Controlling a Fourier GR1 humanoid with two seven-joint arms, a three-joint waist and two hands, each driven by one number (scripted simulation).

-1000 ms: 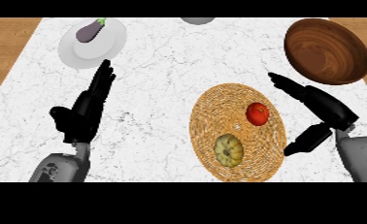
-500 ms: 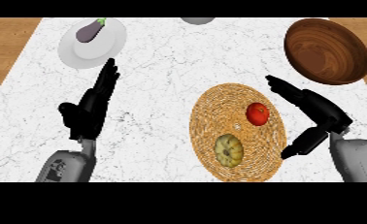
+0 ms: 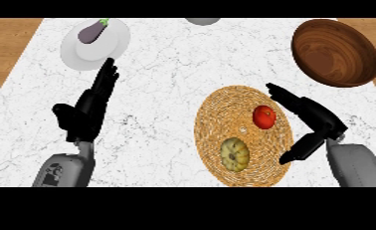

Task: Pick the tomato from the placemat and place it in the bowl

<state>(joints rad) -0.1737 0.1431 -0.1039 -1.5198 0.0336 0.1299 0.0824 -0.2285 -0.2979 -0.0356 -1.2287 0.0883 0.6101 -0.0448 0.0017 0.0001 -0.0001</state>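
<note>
The white marble counter [image 3: 183, 84] fills most of the view, with a strip of wood showing past its left and right edges at the top. A broad stretch of bare marble lies between the two hands, from the mat up to the far edge.

The brown wooden bowl [image 3: 334, 52] sits at the upper right, hanging partly past the counter's right edge, its hollow open. It is well apart from the mat, with bare marble between them.

The round woven mat [image 3: 238, 109] lies right of centre, near the lower edge. On its right part sits the tomato [image 3: 264, 117]: small, smooth, glossy red, with a small mark on top. Below and left of it on the same mat is a ribbed yellowish squash [image 3: 234, 154].

The white plate [image 3: 95, 50] at the upper left holds a purple eggplant [image 3: 92, 31] with a green stem.

The right hand [image 3: 312, 117] is spread wide just right of the tomato, fingers stretched above it and thumb below, holding nothing. The left hand [image 3: 86, 109] is open with fingers straight, pointing at the plate.

A grey object [image 3: 202, 21] shows at the far edge. No writing can be read.
</note>
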